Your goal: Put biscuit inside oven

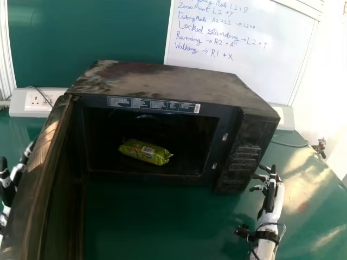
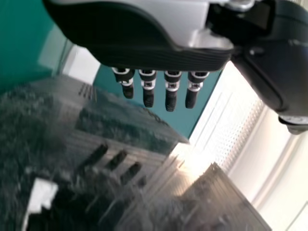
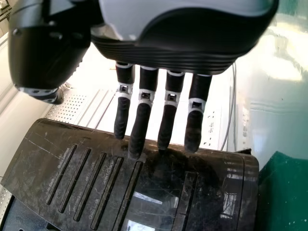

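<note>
The green biscuit packet [image 1: 145, 152] lies inside the black oven [image 1: 179, 86], on its floor. The oven door [image 1: 46, 179] is swung wide toward the robot at the left. My left hand [image 1: 8, 187] is at the far left, on the outer side of the door; in the left wrist view the left hand [image 2: 147, 86] has its fingers extended, with the dark glossy door beyond them. My right hand [image 1: 269, 187] stands beside the oven's front right corner, holding nothing. In the right wrist view the right hand [image 3: 142, 115] has straight fingers over the oven's control panel [image 3: 120, 178].
A green table [image 1: 146, 227] bears the oven. Behind it are a whiteboard [image 1: 233, 59] with handwriting and a wall socket strip [image 1: 38, 102] with a cable. Another cable runs along the table right of the oven.
</note>
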